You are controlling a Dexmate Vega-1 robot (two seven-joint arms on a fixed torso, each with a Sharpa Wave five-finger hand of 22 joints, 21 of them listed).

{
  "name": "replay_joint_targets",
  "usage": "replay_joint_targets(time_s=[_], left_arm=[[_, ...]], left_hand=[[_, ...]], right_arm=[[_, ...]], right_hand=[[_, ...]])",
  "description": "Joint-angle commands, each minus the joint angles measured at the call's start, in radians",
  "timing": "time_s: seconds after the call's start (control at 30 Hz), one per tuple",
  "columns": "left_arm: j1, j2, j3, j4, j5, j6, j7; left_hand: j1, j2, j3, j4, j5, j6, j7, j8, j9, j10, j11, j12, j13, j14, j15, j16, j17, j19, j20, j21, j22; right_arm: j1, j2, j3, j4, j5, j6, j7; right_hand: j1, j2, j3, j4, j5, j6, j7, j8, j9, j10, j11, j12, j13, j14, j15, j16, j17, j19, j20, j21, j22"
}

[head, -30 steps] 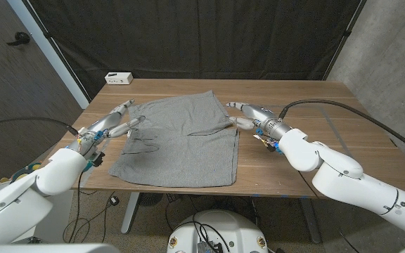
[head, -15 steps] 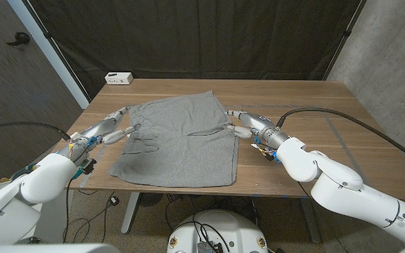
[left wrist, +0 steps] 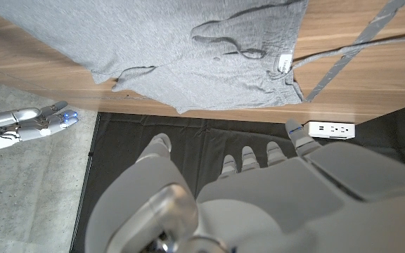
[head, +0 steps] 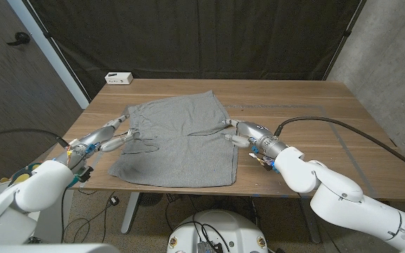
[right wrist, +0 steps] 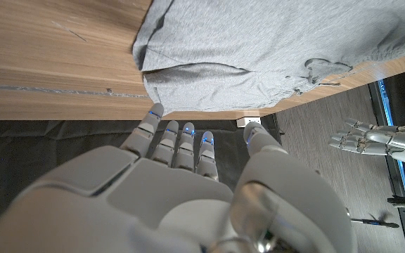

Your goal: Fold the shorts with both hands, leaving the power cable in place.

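Note:
Grey shorts [head: 178,140] lie spread out on the wooden table [head: 294,98], waistband toward the left, where a drawstring [head: 143,145] curls. My left hand [head: 112,138] hovers at the shorts' left edge, fingers apart and empty. By the right edge, beside a raised fold, my right hand [head: 242,133] is also spread and holds nothing. In the left wrist view the shorts [left wrist: 188,49] lie beyond my left hand [left wrist: 245,197]. The right wrist view has the shorts [right wrist: 273,42] past my right hand [right wrist: 181,183]. A white power strip [head: 119,77] sits at the back left corner.
Grey tape lines [head: 343,130] mark the table's right half. The power strip [left wrist: 331,129] also appears in the left wrist view, near a strip of tape [left wrist: 343,60]. Dark curtains hang behind the table, and a door stands at the far left.
Both hands have drawn back toward the table's front edge, along the sides of the shorts. The shorts and the power strip have not moved.

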Motion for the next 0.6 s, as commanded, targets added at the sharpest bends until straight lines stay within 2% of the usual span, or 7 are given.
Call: replay_joint_targets(time_s=[0.03,0.1,0.3,0.43,0.47,0.5,0.6], left_arm=[[0.044,-0.045,-0.025,-0.003,0.037,-0.020,-0.027],[0.052,-0.053,-0.030,-0.002,0.044,-0.025,-0.026],[0.069,-0.064,-0.043,-0.003,0.072,-0.033,-0.035],[0.073,-0.064,-0.048,-0.001,0.089,-0.035,-0.049],[0.074,-0.063,-0.049,-0.002,0.094,-0.034,-0.053],[0.074,-0.063,-0.050,-0.001,0.098,-0.036,-0.055],[0.075,-0.062,-0.052,0.002,0.110,-0.038,-0.063]], left_hand=[[0.014,-0.004,0.004,-0.011,-0.001,-0.002,0.008,0.001,0.003,0.006,0.004,-0.002,0.001,-0.004,-0.005,-0.001,0.003,0.010,0.001,-0.001,0.004],[0.015,-0.004,0.004,-0.013,-0.001,-0.001,0.008,0.001,0.003,0.006,-0.002,-0.002,0.001,-0.003,-0.004,-0.001,0.003,0.010,0.002,-0.001,0.004],[0.021,-0.006,0.005,-0.020,-0.001,0.008,0.010,0.004,0.003,0.008,0.004,-0.003,0.001,-0.001,-0.004,-0.001,0.003,0.015,0.001,-0.002,0.003],[0.025,-0.007,0.006,-0.025,-0.001,0.009,0.011,0.004,0.003,0.011,-0.010,-0.002,0.001,0.001,-0.004,-0.001,0.003,0.016,0.001,-0.003,0.003],[0.027,-0.008,0.007,-0.027,-0.001,0.011,0.010,0.004,0.003,0.013,-0.005,-0.002,0.001,0.000,-0.004,-0.001,0.002,0.018,0.001,-0.004,0.002],[0.033,-0.008,0.009,-0.033,-0.001,0.011,0.011,0.004,0.003,0.011,-0.020,-0.003,0.001,0.000,-0.004,-0.002,0.002,0.019,0.001,-0.005,0.002],[0.043,-0.009,0.011,-0.044,-0.001,0.014,0.011,0.003,0.004,0.021,0.001,-0.001,0.001,0.005,-0.008,-0.001,0.002,0.026,0.002,-0.006,0.001]], right_arm=[[-0.027,0.008,-0.044,-0.026,-0.049,-0.033,0.013],[-0.033,0.011,-0.049,-0.026,-0.053,-0.031,0.011],[-0.051,0.026,-0.066,-0.031,-0.078,-0.067,0.006],[-0.062,0.034,-0.080,-0.032,-0.096,-0.081,-0.001],[-0.063,0.036,-0.083,-0.032,-0.099,-0.084,0.000],[-0.066,0.038,-0.084,-0.033,-0.100,-0.089,0.000],[-0.071,0.047,-0.095,-0.031,-0.111,-0.105,-0.002]], right_hand=[[0.011,0.002,0.009,0.002,-0.002,0.006,-0.005,-0.003,0.002,0.007,0.001,-0.002,0.003,0.009,-0.001,0.000,0.004,0.007,-0.001,0.000,0.001],[0.012,0.002,0.010,0.001,-0.002,0.007,-0.003,-0.003,0.002,0.008,0.001,-0.002,0.003,0.009,0.000,0.000,0.004,0.008,0.000,0.000,0.001],[0.016,0.001,0.011,0.000,-0.002,0.007,-0.003,-0.004,0.002,0.011,0.000,-0.003,0.003,0.012,-0.001,-0.001,0.004,0.010,-0.001,0.000,0.001],[0.018,0.001,0.012,-0.001,-0.001,0.006,-0.004,-0.005,0.002,0.012,0.000,-0.004,0.003,0.011,-0.002,-0.002,0.004,0.010,-0.002,-0.001,0.001],[0.018,0.001,0.013,-0.001,-0.001,0.007,-0.003,-0.005,0.002,0.012,0.000,-0.004,0.003,0.011,-0.002,-0.002,0.004,0.010,-0.002,-0.001,0.001],[0.019,0.001,0.013,-0.002,-0.001,0.007,-0.004,-0.006,0.002,0.013,0.000,-0.004,0.003,0.011,-0.002,-0.002,0.003,0.010,-0.003,-0.001,0.001],[0.022,0.001,0.015,-0.003,-0.001,0.007,-0.004,-0.006,0.002,0.013,0.000,-0.005,0.003,0.012,-0.003,-0.003,0.003,0.011,-0.002,-0.001,0.001]])
